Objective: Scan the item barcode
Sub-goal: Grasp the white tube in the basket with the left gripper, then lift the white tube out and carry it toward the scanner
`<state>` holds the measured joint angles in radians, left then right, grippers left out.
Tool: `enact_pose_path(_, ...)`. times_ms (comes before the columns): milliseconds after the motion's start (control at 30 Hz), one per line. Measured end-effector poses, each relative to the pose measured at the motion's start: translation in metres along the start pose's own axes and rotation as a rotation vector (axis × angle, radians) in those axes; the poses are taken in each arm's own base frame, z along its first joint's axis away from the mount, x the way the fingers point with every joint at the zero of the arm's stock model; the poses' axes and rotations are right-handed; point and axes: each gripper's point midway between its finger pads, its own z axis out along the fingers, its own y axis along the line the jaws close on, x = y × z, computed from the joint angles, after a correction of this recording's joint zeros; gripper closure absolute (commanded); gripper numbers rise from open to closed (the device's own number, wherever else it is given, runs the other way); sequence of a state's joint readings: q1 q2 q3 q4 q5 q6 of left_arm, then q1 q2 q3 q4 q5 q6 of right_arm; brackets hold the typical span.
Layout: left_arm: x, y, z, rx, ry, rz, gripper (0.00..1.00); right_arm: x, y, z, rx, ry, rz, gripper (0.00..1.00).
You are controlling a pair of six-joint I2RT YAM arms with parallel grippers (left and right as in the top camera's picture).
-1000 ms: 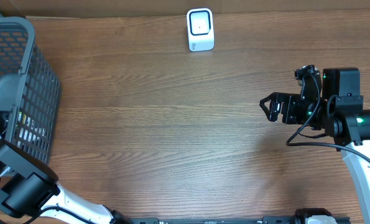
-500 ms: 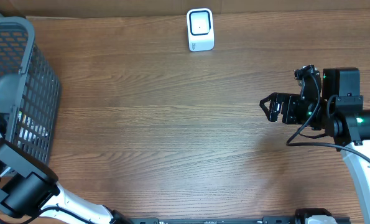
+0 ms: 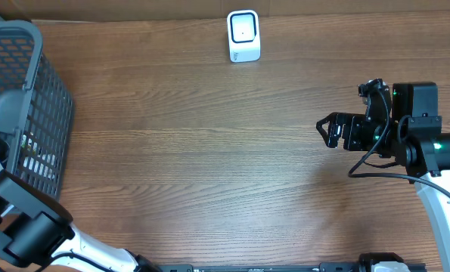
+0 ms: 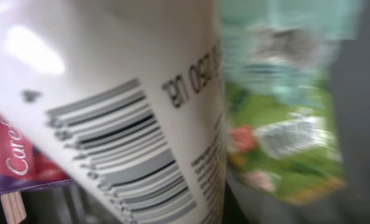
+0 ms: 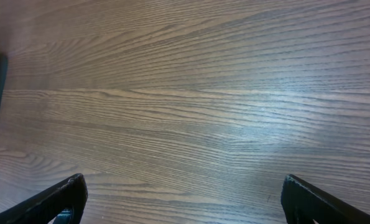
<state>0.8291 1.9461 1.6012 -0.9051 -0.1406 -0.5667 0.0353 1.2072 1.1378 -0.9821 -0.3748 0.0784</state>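
Jaws: left gripper is together, deep in the basket [image 3: 39, 68] and out of sight from overhead. Whether it is clamped on anything cannot be told. Right gripper [image 3: 327, 130] stands wide apart with nothing between; in the right wrist view its two fingertips [image 5: 60, 199] sit at the lower corners of the frame over bare wood.

Near left corner of the desk [image 3: 194, 166]: the left arm [image 3: 24, 227] rises from the near edge and reaches over the rim of the grey mesh basket. The basket stands along the left edge, partly cut off by the frame. Pale shapes show through its side wall, not identifiable from above.

Left wrist view, very close and blurred: white item [image 4: 110, 74], rounded body, fills most of the frame. Its barcode [image 4: 122, 155] faces the camera, tilted, with printed digits beside it. A pink-and-purple label [image 4: 17, 168] is at the lower left. A green packet [image 4: 278, 124] lies just beside the item on the right. So the item is inside the basket, at the left edge.

Right side, mid-depth: the right gripper hovers above the wood near the right edge, fingers pointing toward the desk's middle.

Far edge, roughly centre: white scanner [image 3: 243, 35], upright, well apart from both arms.
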Motion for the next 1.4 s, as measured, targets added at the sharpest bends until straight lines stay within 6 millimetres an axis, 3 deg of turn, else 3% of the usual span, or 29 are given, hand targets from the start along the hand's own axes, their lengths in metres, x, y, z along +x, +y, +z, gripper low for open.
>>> enact_pose_path(133,-0.017,-0.010,-0.048,0.088,-0.092,0.006,0.96,0.000,-0.001,0.000,0.005,-0.001,0.000,0.00)
enact_pose_path(333,-0.039,-0.025,-0.159,0.257,-0.336,0.041,0.96,0.000,-0.002,0.000,0.009,-0.002,0.000,0.00)
enact_pose_path(533,-0.041,-0.058,-0.266,0.454,-0.615,0.176,0.96,0.000,-0.002,0.000,0.009,-0.001,0.000,0.00)
enact_pose_path(700,-0.017,-0.075,-0.331,0.566,-0.756,0.325,0.96,0.000,-0.002,0.000,0.010,-0.002,0.000,0.00)
enact_pose_path(800,0.013,-0.087,-0.363,0.629,-0.809,0.454,0.96,-0.001,-0.002,0.000,0.010,-0.003,0.000,0.00)
enact_pose_path(900,0.056,-0.109,-0.391,0.714,-0.836,0.624,0.96,0.000,-0.002,0.000,0.012,-0.003,-0.001,0.00)
enact_pose_path(1000,0.119,-0.130,-0.401,0.801,-0.779,0.833,0.96,-0.001,-0.002,0.000,0.012,-0.003,-0.001,0.00)
enact_pose_path(1133,0.190,-0.150,-0.385,0.842,-0.638,1.061,0.96,-0.001,-0.002,0.000,0.012,-0.003,0.000,0.00)
enact_pose_path(1267,0.248,-0.166,-0.347,0.797,-0.465,1.241,0.96,-0.001,-0.002,0.000,0.012,-0.003,0.000,0.00)
enact_pose_path(1400,0.306,-0.173,-0.292,0.679,-0.240,1.378,0.96,0.000,-0.002,0.000,0.013,0.001,0.001,0.00)
